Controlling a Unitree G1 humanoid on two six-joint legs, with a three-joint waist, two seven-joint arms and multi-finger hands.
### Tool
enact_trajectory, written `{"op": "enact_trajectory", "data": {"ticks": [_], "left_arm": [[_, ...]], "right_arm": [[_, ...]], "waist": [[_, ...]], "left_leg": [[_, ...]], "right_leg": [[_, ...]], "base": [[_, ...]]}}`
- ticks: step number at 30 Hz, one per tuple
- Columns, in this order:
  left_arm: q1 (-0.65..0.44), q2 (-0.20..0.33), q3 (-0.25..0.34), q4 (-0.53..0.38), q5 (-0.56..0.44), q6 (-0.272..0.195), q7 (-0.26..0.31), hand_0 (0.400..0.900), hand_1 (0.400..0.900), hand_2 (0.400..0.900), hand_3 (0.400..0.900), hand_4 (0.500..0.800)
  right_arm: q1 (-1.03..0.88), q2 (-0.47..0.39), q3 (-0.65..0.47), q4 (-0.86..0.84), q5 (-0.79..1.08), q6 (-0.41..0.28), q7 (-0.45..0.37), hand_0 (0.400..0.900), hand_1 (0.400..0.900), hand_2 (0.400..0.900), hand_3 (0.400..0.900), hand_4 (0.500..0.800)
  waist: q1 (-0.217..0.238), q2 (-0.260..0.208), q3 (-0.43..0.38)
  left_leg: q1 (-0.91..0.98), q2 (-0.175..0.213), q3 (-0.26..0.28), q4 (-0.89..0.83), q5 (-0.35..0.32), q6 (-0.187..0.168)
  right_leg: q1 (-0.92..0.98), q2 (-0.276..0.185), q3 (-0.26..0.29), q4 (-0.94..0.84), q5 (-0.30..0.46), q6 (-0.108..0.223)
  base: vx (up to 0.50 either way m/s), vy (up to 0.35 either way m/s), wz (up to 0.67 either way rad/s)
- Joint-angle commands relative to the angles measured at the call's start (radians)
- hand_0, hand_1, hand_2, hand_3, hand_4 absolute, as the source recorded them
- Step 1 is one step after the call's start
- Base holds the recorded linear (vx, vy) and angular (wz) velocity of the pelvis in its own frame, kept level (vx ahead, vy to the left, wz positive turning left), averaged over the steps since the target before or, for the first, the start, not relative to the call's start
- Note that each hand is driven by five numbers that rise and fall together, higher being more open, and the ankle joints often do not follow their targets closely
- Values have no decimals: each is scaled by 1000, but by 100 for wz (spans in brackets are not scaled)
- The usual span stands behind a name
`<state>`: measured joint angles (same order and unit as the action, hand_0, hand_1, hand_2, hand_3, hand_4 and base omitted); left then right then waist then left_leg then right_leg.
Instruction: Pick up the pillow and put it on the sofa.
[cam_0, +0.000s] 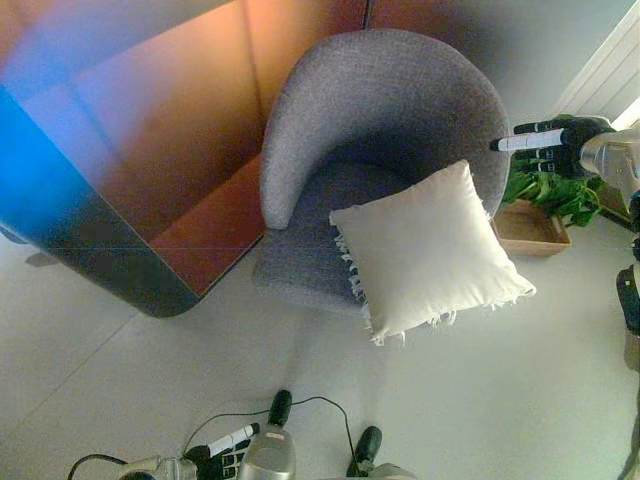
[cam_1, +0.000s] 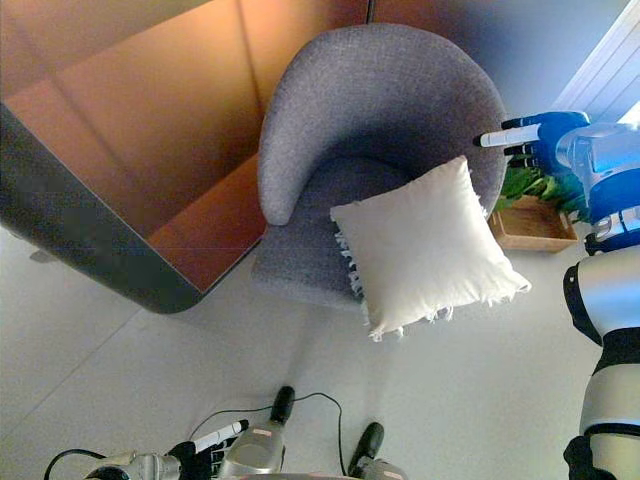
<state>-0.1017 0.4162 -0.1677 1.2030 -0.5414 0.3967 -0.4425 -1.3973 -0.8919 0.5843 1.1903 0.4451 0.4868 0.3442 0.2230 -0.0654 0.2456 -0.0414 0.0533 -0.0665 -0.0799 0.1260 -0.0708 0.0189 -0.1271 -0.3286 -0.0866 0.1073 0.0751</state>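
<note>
the pillow (cam_0: 425, 250) lies on the seat of the grey sofa (cam_0: 370, 100), a round tub chair, but only partly: its near right corner and fringed edge hang out past the front of the seat over the pale floor (cam_0: 150, 380). no hand touches it. the right hand (cam_0: 550, 140) is raised at the far right, just beside the sofa's curved back, fingers stretched straight toward it and holding nothing. the left hand (cam_0: 225, 455) hangs low at the near edge, fingers loosely straight, empty.

the likeliest trouble is the pillow sliding off, since much of it overhangs the seat. a brush from the right arm as it draws away could tip it to the floor. the plant (cam_0: 550, 190) in its wooden box (cam_0: 530, 228) sits close under that hand and could be knocked.
</note>
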Motion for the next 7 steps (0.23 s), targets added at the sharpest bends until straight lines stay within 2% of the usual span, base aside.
{"op": "enact_trajectory", "data": {"ticks": [1,4,7], "left_arm": [[65,-4,-84,50,66,6,-61,900,900,900,900,800],[60,-13,-81,51,68,0,-64,900,900,900,900,800],[58,-25,-76,57,66,-14,-65,900,900,900,900,800]], "right_arm": [[-43,-88,26,-11,-61,-111,54,900,900,900,900,800],[120,-76,-82,-46,-16,-151,100,900,900,900,900,800],[327,-30,-219,-91,-27,-208,96,900,900,900,900,800]], "waist": [[2,-34,-74],[-12,-26,-88],[-33,-11,-106]], "left_leg": [[40,-9,76,-7,-121,-5],[55,-12,81,-7,-123,-3],[75,-13,93,-7,-129,-1]], "right_leg": [[54,10,13,1,-75,33],[66,6,13,0,-75,37],[78,0,15,0,-75,41]], "base": [[-6,-3,-5],[10,4,-4],[10,5,-9]]}}
